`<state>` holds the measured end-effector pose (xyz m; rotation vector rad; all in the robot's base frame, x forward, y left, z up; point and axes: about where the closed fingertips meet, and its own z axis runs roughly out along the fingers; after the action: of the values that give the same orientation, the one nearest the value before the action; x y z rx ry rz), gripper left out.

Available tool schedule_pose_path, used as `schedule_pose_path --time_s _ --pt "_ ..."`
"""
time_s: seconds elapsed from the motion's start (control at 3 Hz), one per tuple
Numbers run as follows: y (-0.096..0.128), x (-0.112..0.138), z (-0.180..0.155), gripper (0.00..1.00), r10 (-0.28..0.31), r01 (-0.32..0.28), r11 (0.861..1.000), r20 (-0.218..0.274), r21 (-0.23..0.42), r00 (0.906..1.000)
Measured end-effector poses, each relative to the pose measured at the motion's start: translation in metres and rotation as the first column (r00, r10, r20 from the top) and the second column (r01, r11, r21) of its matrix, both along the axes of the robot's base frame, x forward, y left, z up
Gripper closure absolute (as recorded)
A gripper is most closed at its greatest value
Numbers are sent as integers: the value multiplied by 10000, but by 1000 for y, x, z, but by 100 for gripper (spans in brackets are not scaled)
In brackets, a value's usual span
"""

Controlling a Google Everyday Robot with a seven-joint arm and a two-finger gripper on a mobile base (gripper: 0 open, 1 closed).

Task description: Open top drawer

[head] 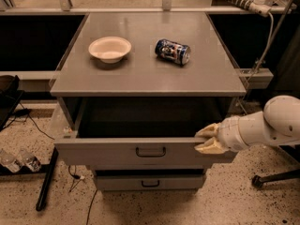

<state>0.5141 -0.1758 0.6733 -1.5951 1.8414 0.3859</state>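
The top drawer (108, 151) juts well out from under the bench (140, 81), its dark inside showing, so the opening looks mostly done, with perhaps a little travel left. The hand (201, 139), fingers apart, sits below the bench's right front corner, touching the drawer front.

Bowl (110, 49) on counter (140, 81), left of centre. Can (172, 51) on its side to bowl's right, apart from it. Top drawer (108, 151) under counter, standing out toward camera, handle (150, 152) at front centre. Gripper (207, 138) at right end of drawer front, touching its upper edge, arm entering from right. Narrower drawer (117, 182) beneath, set further back. Bottles (18, 159) on floor, far left.
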Motion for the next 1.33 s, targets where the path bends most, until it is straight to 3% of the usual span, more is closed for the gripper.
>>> schedule_pose_path --time_s 0.33,0.67,1.33 --pt "0 0 3 34 0 0 10000 0 2 10000" --pt "-12 -31 -8 39 -77 76 9992 22 391 10000" --pt "-10 -30 1 84 -77 76 9992 23 391 10000"
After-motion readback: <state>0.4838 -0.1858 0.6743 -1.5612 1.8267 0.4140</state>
